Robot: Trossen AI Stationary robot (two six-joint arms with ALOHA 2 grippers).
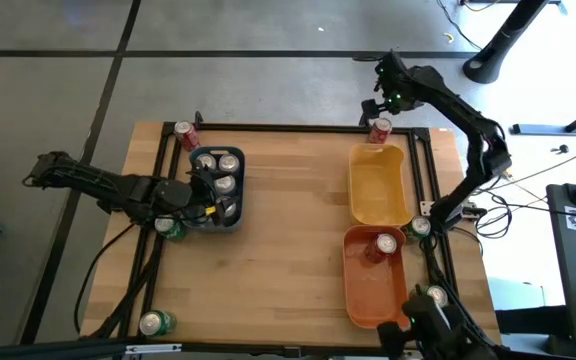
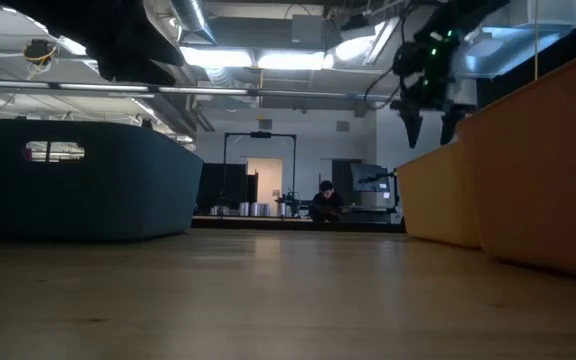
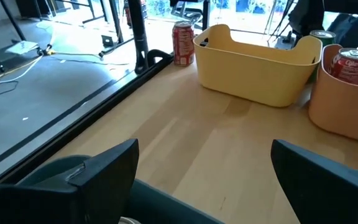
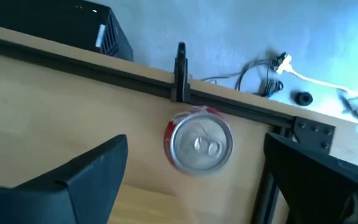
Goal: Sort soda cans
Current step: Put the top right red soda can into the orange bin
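— While the left gripper sits spread over the blue-grey bin, what lies around it?
— Silver cans inside, a green can just beside.
— And rightward?
— Yellow bin, orange bin holding a red can; right gripper parted above another red can against the black rail.
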